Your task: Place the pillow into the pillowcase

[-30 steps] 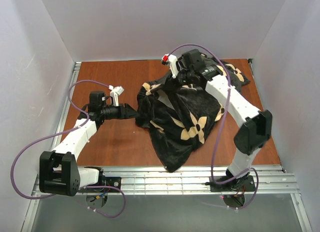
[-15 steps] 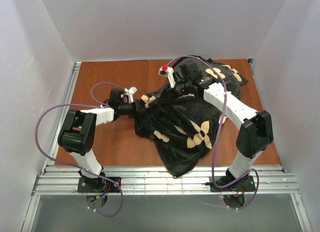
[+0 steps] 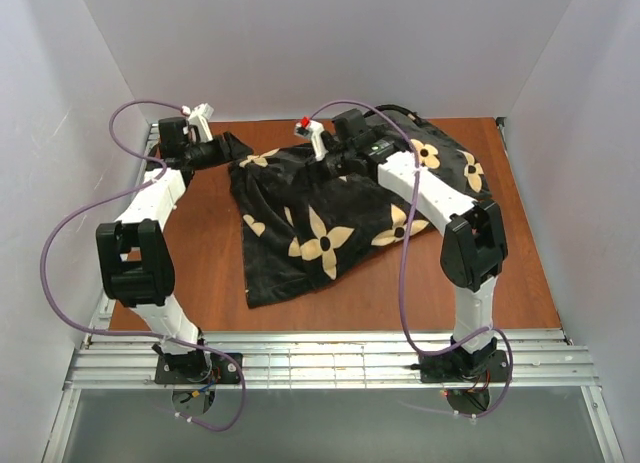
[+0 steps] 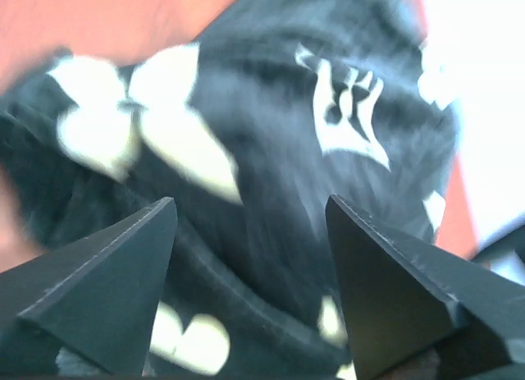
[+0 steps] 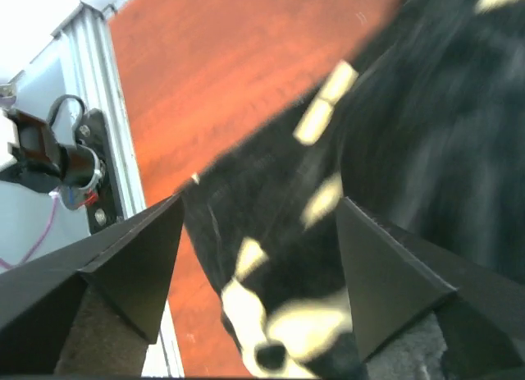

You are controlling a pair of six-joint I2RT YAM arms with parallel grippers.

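Note:
The pillowcase [image 3: 330,223], black plush with tan flowers, lies spread fairly flat across the middle of the table. No white pillow shows in any view. My left gripper [image 3: 218,150] is at the case's far left corner. In the left wrist view the left gripper [image 4: 250,201] is open, with the pillowcase [image 4: 271,125] lying blurred below its gap. My right gripper [image 3: 333,165] hovers over the case's back edge near the middle. In the right wrist view the right gripper [image 5: 261,201] is also open, with an edge of the pillowcase [image 5: 410,134] under it.
The red-brown table [image 3: 200,253] is boxed in by white walls on three sides. A metal rail [image 3: 330,358] runs along the near edge by the arm bases and another rail [image 5: 98,109] along the left side. Purple cables loop over both arms.
Both arms swung back and to the left, pulling the bunched pillowcase out flatter and leftward. Both grippers went from shut on the fabric to open.

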